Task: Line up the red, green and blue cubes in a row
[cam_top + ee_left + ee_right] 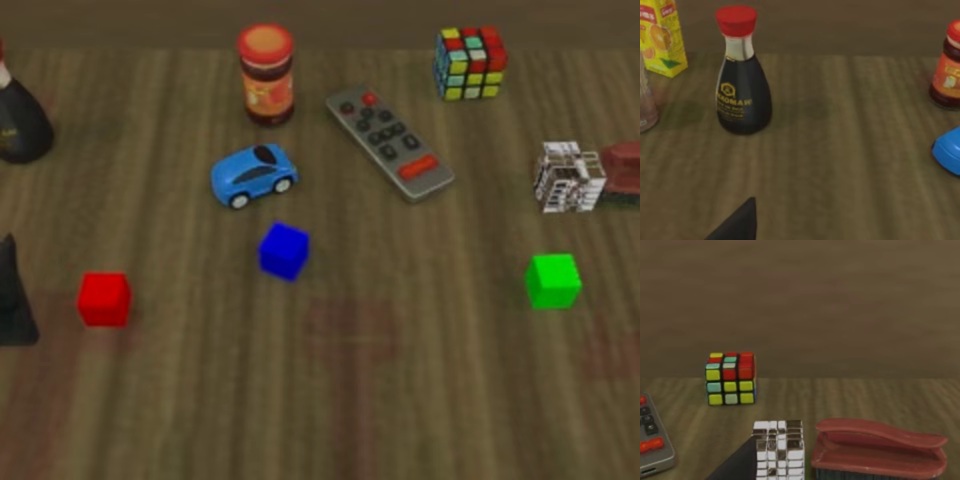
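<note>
Cubes x3 apart: 1 red (104,299) left, 1 blue (284,250) mid, 1 green (553,280) right; hands' grip: can't tell.

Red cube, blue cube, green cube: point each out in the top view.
red cube (104,299), top view, middle of its top face.
blue cube (284,249), top view, middle of its top face.
green cube (553,280), top view, middle of its top face.

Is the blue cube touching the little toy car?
No, in the top view the blue cube sits apart from the blue toy car, bare table between them.
</note>
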